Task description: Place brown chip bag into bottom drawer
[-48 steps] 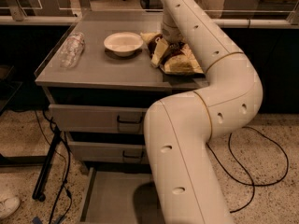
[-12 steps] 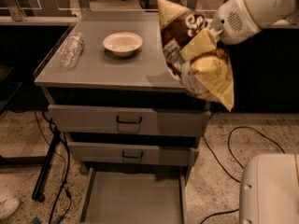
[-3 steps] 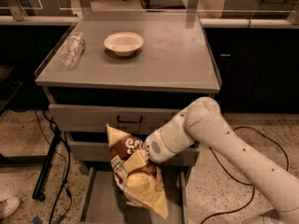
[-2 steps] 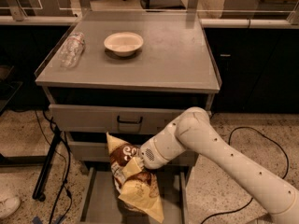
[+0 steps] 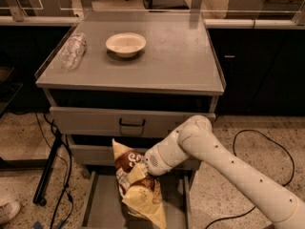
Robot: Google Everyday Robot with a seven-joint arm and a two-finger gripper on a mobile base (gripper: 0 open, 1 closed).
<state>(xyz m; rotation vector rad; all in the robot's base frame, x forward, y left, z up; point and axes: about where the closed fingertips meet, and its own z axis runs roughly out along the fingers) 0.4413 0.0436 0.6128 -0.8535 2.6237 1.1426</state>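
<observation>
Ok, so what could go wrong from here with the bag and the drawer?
The end effector grips the bag at its middle over the open bottom drawer. The bag's top reaches the middle drawer, so if it stays upright after release it may jam when the drawer shuts. The grip crumples the foil, so the chips may get crushed.

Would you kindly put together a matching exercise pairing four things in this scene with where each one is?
Things: 1 bowl; 2 bottle; 3 chip bag; 4 gripper.
Places: A lying at the cabinet top's left edge; B over the open bottom drawer; C at the bag's middle, holding it; D upright, left of centre on the cabinet top.
Pairs: 1-D, 2-A, 3-B, 4-C.
</observation>
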